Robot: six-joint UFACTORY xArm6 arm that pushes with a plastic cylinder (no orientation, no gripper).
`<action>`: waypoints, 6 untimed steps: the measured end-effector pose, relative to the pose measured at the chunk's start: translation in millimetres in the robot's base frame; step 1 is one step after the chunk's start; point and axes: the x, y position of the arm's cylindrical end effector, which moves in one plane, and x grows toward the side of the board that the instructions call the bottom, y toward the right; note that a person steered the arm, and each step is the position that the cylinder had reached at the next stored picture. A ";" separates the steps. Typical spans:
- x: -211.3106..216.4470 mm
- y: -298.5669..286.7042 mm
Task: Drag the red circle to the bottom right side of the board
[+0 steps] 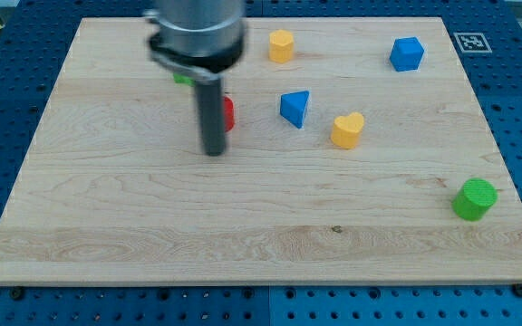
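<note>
The red circle (pixel 229 113) lies on the wooden board (pixel 261 235) left of centre, mostly hidden behind my rod. Only its right edge shows. My tip (pixel 214 152) rests on the board just below and left of the red circle, close to it; I cannot tell whether they touch. The arm's grey body covers the board's upper left-centre.
A blue triangle (pixel 294 108) and a yellow heart (pixel 347 130) lie right of the red circle. A yellow block (pixel 281 45) and a blue cube (pixel 406 53) sit near the top. A green cylinder (pixel 474 198) stands at right. A green sliver (pixel 181 79) shows behind the arm.
</note>
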 end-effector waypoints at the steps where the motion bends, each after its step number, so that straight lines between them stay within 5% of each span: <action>1: -56.8 -21.5; 2: -47.7 71.6; 4: 88.5 300.3; 6: 13.9 177.2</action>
